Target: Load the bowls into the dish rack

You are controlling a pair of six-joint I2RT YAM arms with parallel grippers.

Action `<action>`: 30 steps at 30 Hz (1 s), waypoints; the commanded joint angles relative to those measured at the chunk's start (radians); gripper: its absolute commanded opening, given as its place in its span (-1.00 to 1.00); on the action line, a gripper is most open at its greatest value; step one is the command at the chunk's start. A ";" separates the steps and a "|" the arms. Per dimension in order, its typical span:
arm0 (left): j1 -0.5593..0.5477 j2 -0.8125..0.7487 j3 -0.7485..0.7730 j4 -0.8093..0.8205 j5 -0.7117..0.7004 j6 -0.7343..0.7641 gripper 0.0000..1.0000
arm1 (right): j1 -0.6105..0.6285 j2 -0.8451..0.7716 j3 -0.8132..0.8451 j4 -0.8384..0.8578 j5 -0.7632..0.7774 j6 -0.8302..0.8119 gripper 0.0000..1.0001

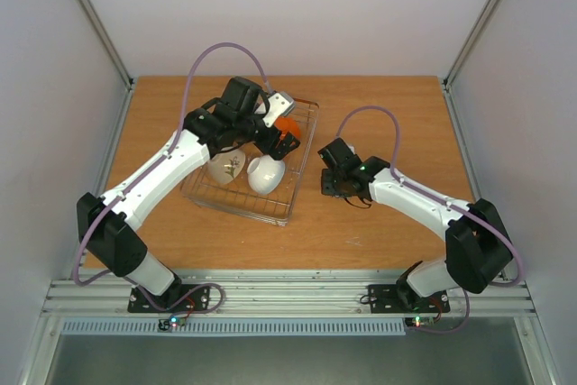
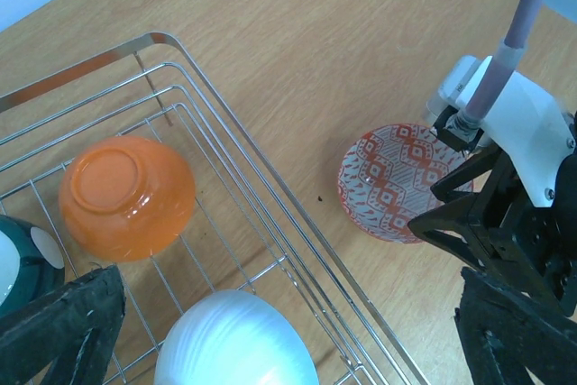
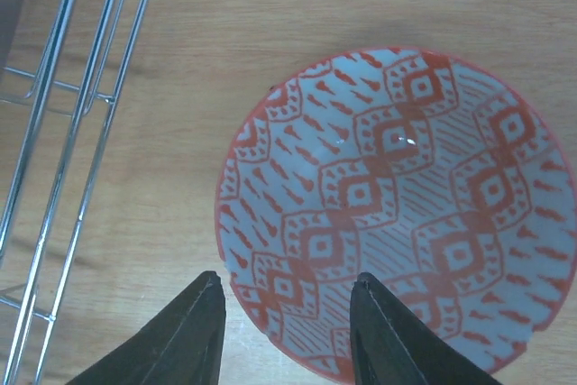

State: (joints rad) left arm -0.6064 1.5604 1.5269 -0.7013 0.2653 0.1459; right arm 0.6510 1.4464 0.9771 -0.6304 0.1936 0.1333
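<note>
The silver wire dish rack (image 1: pixel 298 161) holds an upside-down orange bowl (image 2: pixel 126 196), a plain white bowl (image 2: pixel 236 340), a teal bowl (image 2: pixel 16 263) and a sprig-motif bowl (image 1: pixel 227 167). My left gripper (image 1: pixel 281 140) hangs open and empty above the rack, over the orange and white bowls (image 2: pixel 288 353). A bowl with a red diamond pattern (image 3: pixel 397 214) sits upright on the table just right of the rack. My right gripper (image 3: pixel 287 317) is open and hovers over this bowl. It hides this bowl in the top view (image 1: pixel 332 182).
The rack's right wire edge (image 3: pixel 63 132) runs close to the left of the red patterned bowl. The right arm (image 2: pixel 514 132) stands next to that bowl in the left wrist view. Bare wooden table (image 1: pixel 397 105) lies around the rack.
</note>
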 commanded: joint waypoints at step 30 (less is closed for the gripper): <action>-0.001 0.007 -0.015 0.046 0.022 -0.003 0.99 | -0.140 -0.047 -0.158 -0.040 0.115 0.065 -0.18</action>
State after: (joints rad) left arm -0.6064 1.5608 1.5215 -0.6983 0.2729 0.1455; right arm 0.5167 1.3994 0.8249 -0.6994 0.2981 0.1829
